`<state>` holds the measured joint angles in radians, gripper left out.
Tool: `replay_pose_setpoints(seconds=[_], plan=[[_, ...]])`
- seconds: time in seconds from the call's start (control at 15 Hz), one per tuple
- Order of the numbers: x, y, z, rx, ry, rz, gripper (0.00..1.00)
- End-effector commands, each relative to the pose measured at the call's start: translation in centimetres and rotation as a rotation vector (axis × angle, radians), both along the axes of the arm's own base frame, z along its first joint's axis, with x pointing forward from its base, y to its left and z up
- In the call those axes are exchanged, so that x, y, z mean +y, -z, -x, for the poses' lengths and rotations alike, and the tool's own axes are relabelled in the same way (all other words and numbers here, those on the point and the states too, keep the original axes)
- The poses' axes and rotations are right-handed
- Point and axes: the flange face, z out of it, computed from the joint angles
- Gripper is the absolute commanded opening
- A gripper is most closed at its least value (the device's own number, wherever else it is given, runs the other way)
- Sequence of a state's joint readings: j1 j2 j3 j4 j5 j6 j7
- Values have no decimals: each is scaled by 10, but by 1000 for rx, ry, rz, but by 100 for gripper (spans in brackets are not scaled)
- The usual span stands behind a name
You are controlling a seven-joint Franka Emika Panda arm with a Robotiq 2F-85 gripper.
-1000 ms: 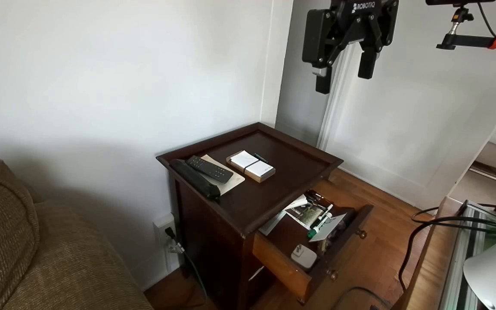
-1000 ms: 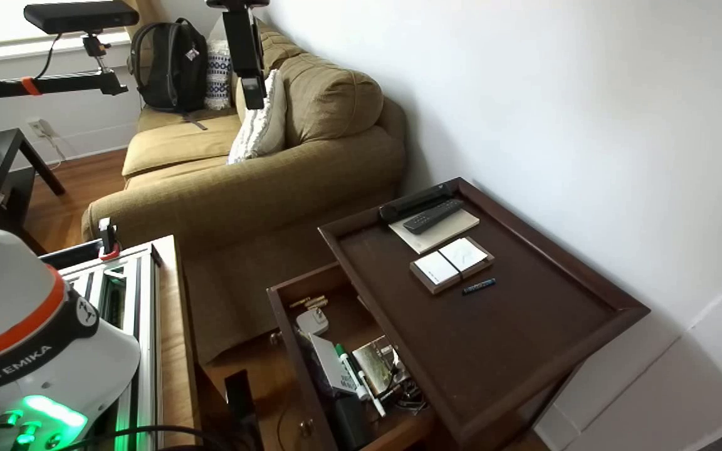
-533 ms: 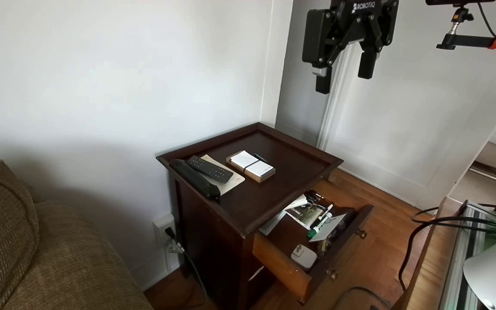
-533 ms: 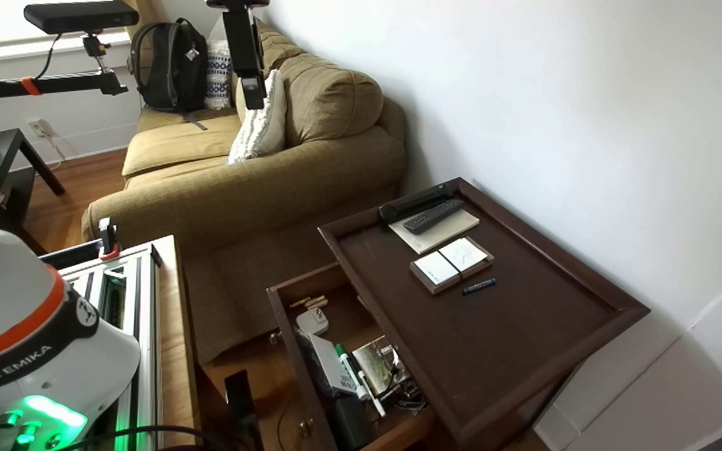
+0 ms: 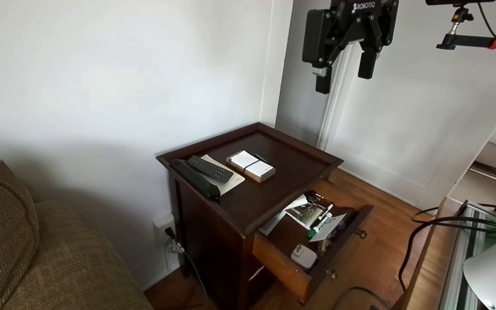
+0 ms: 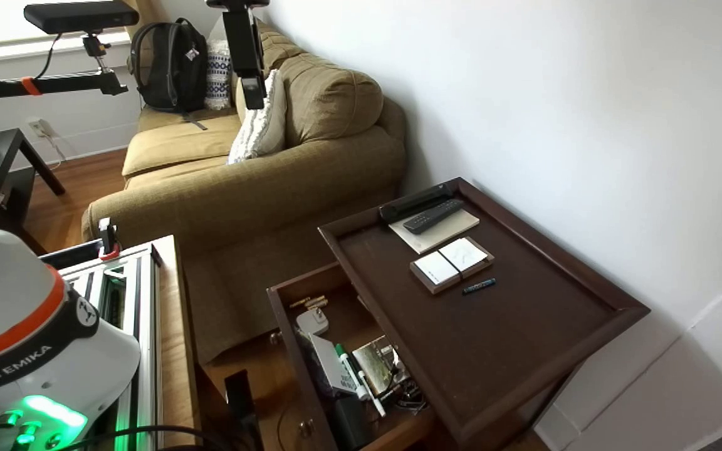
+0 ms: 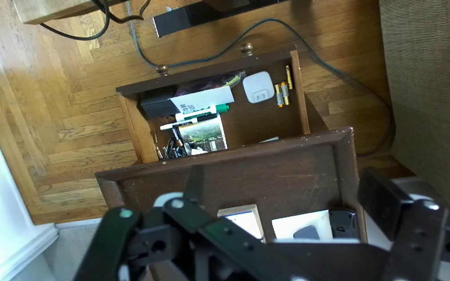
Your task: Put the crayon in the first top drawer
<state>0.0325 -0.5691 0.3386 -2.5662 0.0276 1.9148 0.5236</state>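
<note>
Robotiq gripper point(image 5: 345, 82) up high, fingers point(image 5: 323, 82) apart, well clear of dk-brn side table point(image 5: 293, 157). On top: blk remote point(image 5: 210, 168) on beige paper point(image 5: 232, 183) w/ long blk item point(image 5: 195, 178) just beside; nearby, white cards point(image 5: 243, 158) on tan box point(image 5: 267, 175), blk band point(image 5: 251, 164) across; dk crayon point(image 5: 261, 158) just behind box. Top drawer point(image 5: 280, 265) pulled out: white plug adapter point(image 5: 304, 257) nr a front corner, plus green-capped marker point(image 5: 313, 232), photo point(image 5: 310, 214) & white card point(image 5: 329, 228) inside. Brn couch point(image 5: 71, 262) fgnd L.
</note>
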Motion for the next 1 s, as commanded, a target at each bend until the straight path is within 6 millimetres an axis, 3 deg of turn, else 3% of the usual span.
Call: replay_pose_setpoints(seconds=[0.0,0.73,0.93], plan=[[0,0,0,1,0,0,100],[0,0,0,1,0,0,100],[-40,9,-20,-25,117,7,100]])
